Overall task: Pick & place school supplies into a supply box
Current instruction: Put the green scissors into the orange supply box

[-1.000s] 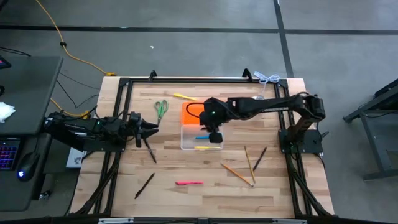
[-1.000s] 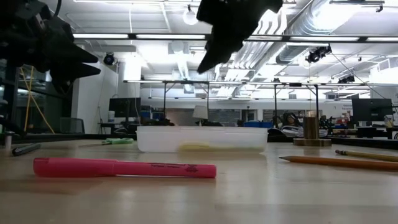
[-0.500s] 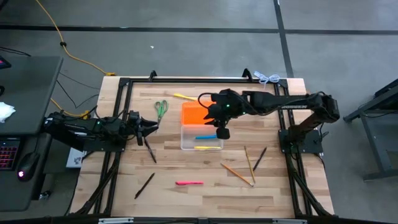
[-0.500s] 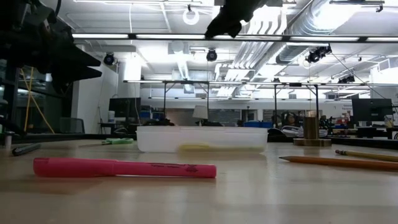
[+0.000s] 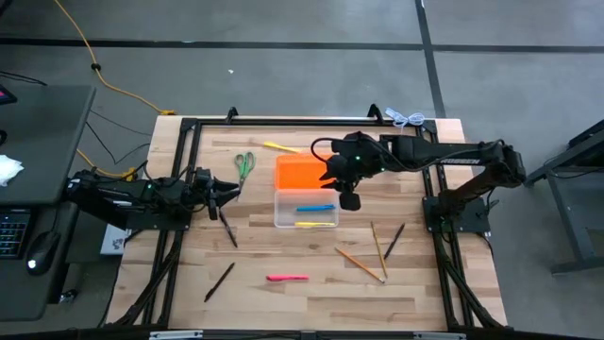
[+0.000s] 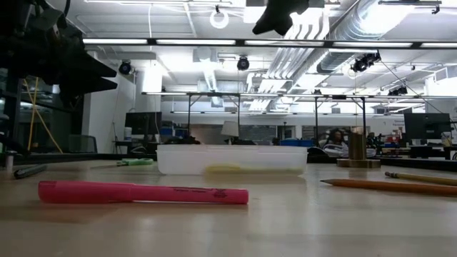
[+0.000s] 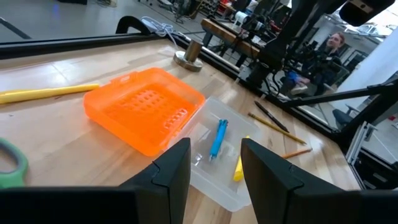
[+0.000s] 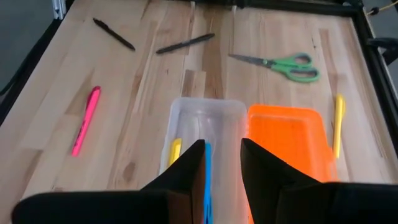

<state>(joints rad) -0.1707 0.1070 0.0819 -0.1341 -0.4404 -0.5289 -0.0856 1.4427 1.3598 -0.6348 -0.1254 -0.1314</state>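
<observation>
Now right claw (image 5: 350, 201) open, empty, above supply box (image 5: 305, 209).

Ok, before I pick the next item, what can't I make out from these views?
- Box contents: the low view shows only a yellow smear through the supply box wall.
- Blue pen: the right wrist view's own fingers hide its near end.
- Scissors: cut off by the left wrist view's edge.
- Right end effector: cropped at the low view's top.
</observation>
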